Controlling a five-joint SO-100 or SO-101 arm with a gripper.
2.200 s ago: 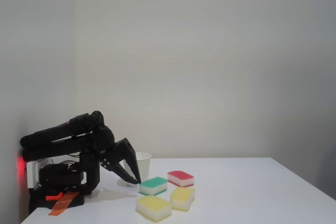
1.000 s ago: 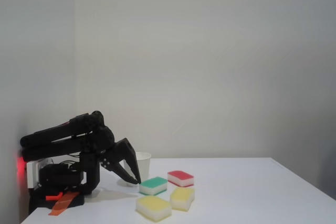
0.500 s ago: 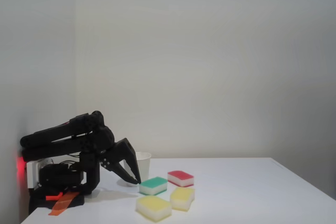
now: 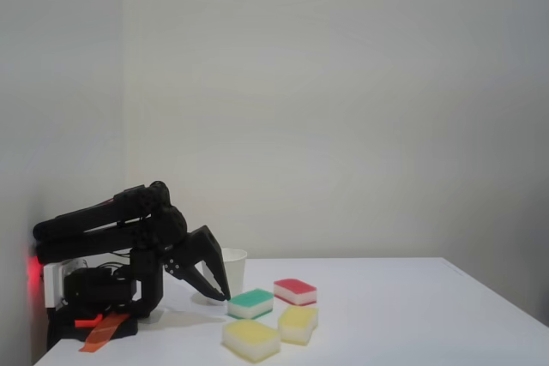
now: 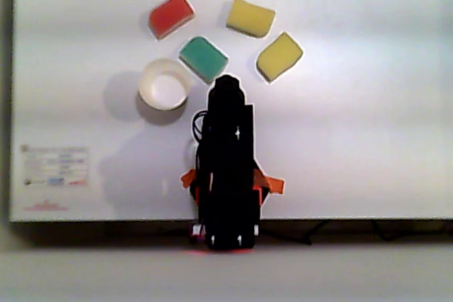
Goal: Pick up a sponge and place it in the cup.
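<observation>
1. Fixed view, lower centre, nearest the camera: a yellow sponge lies flat on the white table, pale layer showing under its top
2. Just right of it and a little further back: second yellow sponge, near the first, whether the two touch I cannot tell
3. Behind those: green sponge, with the red sponge to its right and slightly further back, small gap between them
4. Gripper points down at the left edge of the green sponge, tips at or just above the table; contact with the sponge cannot be told
5. Fingers look close together from the side in the fixed view, and the arm hides them in the other view, so whether they are parted or pressed together I cannot tell; nothing seen held
6. White cup stands upright just behind the gripper, partly covered by the fingers
7. Black arm folded low at lower left of the fixed view, base at the table's left end on orange tape, red glow beside it
8. Other view, from above: arm in centre, green sponge just past its tip, cup to the left with its open mouth up, red sponge upper left
9. Same view: yellow sponges at upper centre and right of the green one, apart from each other, both outside the cup
</observation>
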